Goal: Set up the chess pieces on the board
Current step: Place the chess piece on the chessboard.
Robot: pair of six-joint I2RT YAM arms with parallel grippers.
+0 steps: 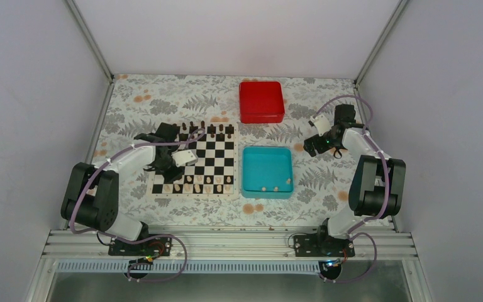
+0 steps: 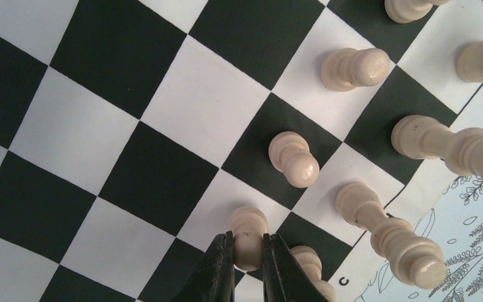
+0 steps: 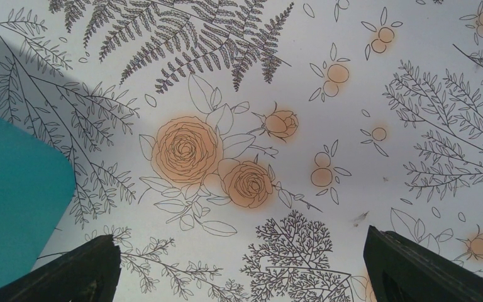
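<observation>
Pawn (image 2: 248,220) clamped by its head in left gripper (image 2: 248,244), base well inside a white square on board (image 2: 182,113). Centre it, lower straight, release gently; neighbours (image 2: 292,160) near. Right gripper (image 3: 242,264) spread wide, empty, over cloth (image 3: 352,82).

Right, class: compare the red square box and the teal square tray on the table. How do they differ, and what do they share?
The red square box lies farther back than the teal square tray. The tray is open, holding a few pale chess pieces; the box shows only a plain red inside. Both are rounded-cornered squares, right of the chequered chessboard.
</observation>
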